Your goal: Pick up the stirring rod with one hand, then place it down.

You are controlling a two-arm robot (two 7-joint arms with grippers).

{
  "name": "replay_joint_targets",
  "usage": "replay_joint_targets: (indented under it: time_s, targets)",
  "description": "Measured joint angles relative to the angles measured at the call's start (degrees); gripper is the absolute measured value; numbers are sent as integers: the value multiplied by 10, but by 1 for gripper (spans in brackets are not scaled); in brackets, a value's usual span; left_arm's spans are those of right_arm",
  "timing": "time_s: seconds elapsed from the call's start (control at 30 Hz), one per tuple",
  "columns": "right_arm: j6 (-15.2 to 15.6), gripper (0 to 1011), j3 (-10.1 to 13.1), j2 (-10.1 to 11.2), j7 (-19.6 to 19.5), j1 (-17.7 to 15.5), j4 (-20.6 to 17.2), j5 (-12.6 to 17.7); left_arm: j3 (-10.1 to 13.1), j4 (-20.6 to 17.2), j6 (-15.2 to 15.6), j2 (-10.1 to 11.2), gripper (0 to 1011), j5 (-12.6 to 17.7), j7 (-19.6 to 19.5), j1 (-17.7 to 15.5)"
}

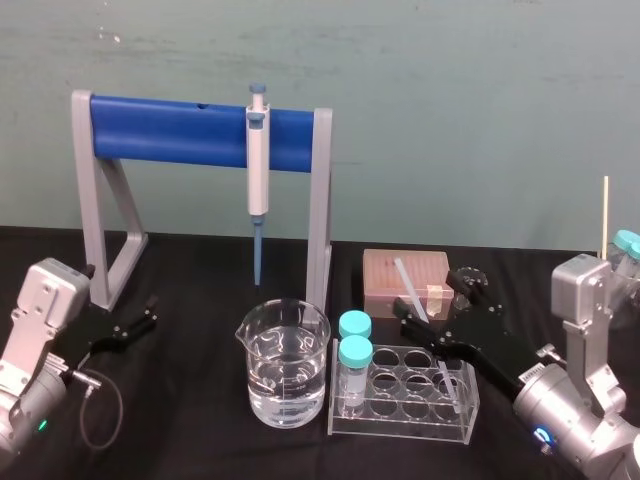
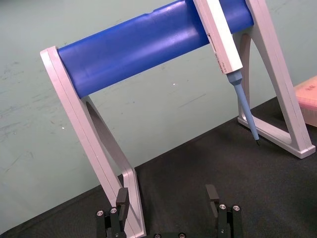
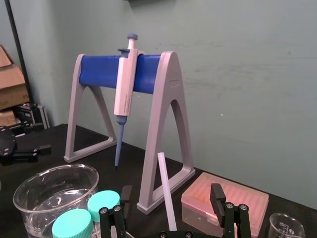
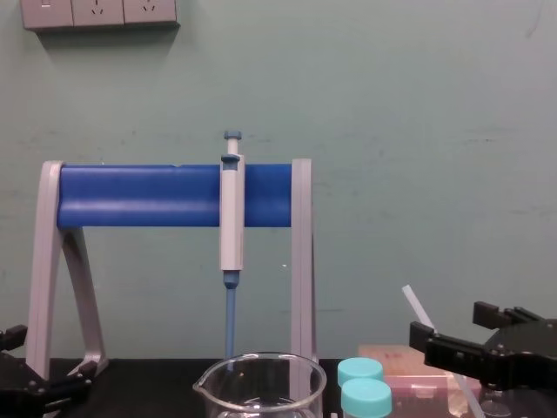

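- While the left gripper (image 1: 138, 320) sits parked at the near left, beside the foot of the pipette stand (image 1: 200, 130), its jaws are apart with nothing between them.
- Centre: the pipette (image 1: 258, 170) hangs from the stand, and the water beaker (image 1: 285, 365) sits nearer. Neither has a part in this step.
- Right of centre: the stirring rod (image 1: 410, 290) stands tilted. Its lower end appears to rest in the clear tube rack (image 1: 405, 395), and its upper end leans away to the far left, over the pink tip box (image 1: 385, 272).
- The right gripper (image 1: 432, 308) reaches in from the right with its jaws wide open and holding nothing. They straddle the rod at about mid-length. The right wrist view shows the rod rising in the gap, clear of the fingers (image 3: 216, 196) on both sides.
- Judgement: the right arm is much the nearer. The rod's long axis runs across the line of closing, so a straight close should catch it. The lift should then follow the rod's lean to clear the rack.
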Motion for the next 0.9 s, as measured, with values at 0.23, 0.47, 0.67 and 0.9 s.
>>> replay_joint_targets:
  time_s: [0.23,0.47,0.67,0.9]
  targets:
    - [0,1003,-15,6,11,24,24,9,0,0,0,0,1000,0,0,0]
    - [2,1003,-25,9,21,43,46,18,0,0,0,0,1000,0,0,0]
    - [3,1003,-33,11,32,64,70,28,0,0,0,0,1000,0,0,0]
    - [5,1003,-45,13,45,85,95,40,0,0,0,0,1000,0,0,0]
